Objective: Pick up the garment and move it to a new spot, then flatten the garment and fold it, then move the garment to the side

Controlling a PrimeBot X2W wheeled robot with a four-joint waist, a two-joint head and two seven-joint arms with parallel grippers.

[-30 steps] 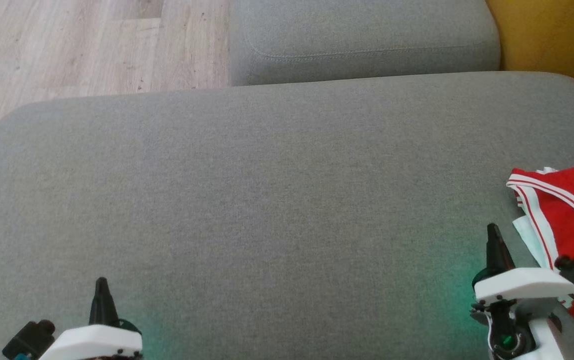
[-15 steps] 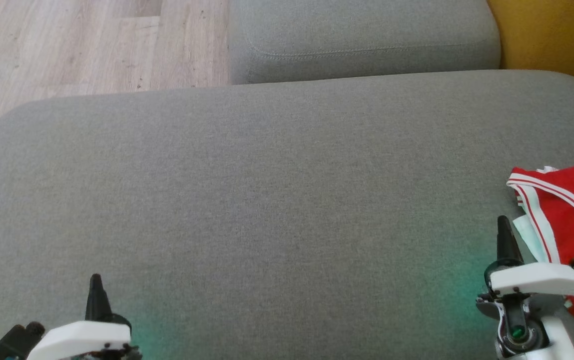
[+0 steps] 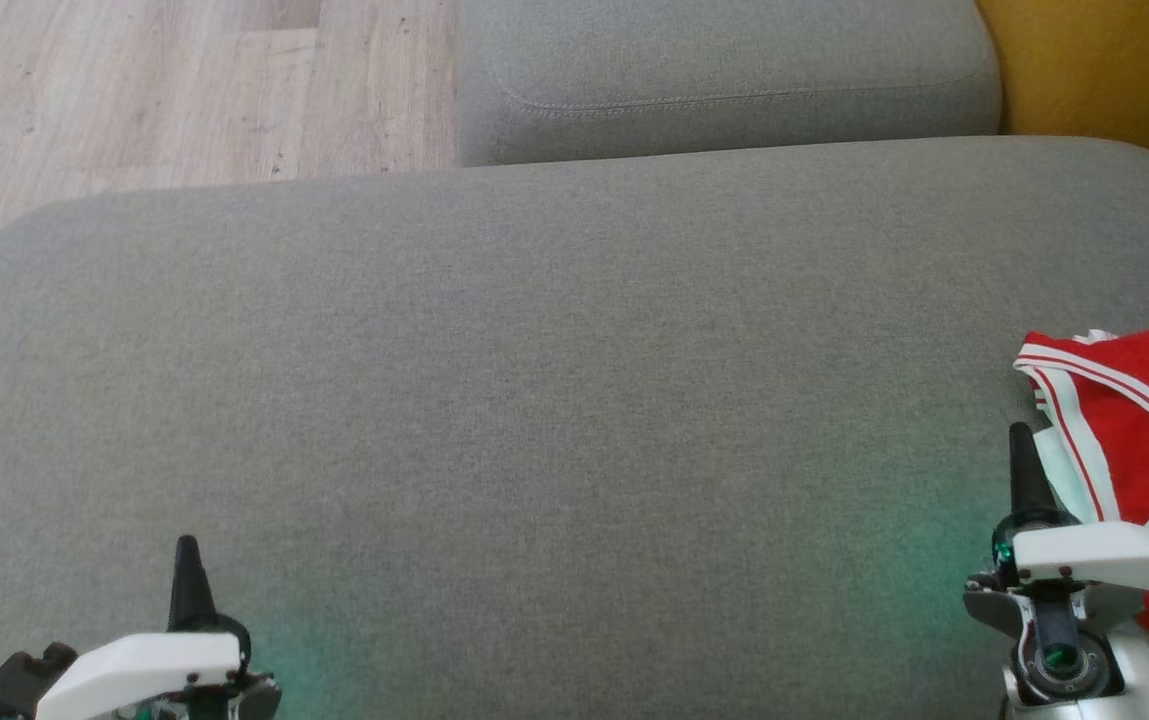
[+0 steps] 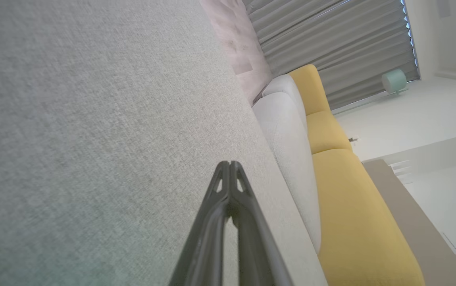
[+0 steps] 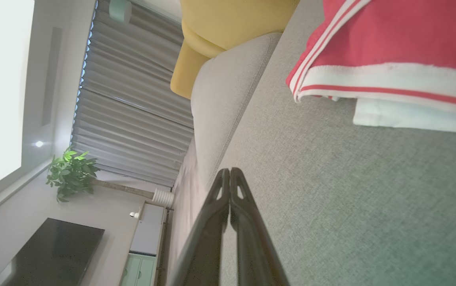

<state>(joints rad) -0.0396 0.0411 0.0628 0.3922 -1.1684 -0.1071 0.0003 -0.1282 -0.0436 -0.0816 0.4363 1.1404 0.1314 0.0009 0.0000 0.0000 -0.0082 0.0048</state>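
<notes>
At lower left, the left end effector [image 3: 186, 548] is held closed and empty over the grey cushion [image 3: 574, 380]. The right end effector [image 3: 1021, 435] is likewise closed, and the red-and-white garment [image 3: 1139, 400] lies folded just right of it.

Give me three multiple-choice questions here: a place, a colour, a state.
1. Where on the grey seat is the garment?
A. Far left
B. Middle
C. Robot's right, near the right tool
2. The garment's colours?
A. Blue, yellow
B. Red, white stripes
C. Black
3. How are the left tool and right tool?
A. Shut, empty
B. Wide open
C. Gripping cloth
Answers: C, it lies by the head view's right edge; B, red cloth with white bands; A, each wrist view shows fingers pressed together, holding nothing.
</notes>
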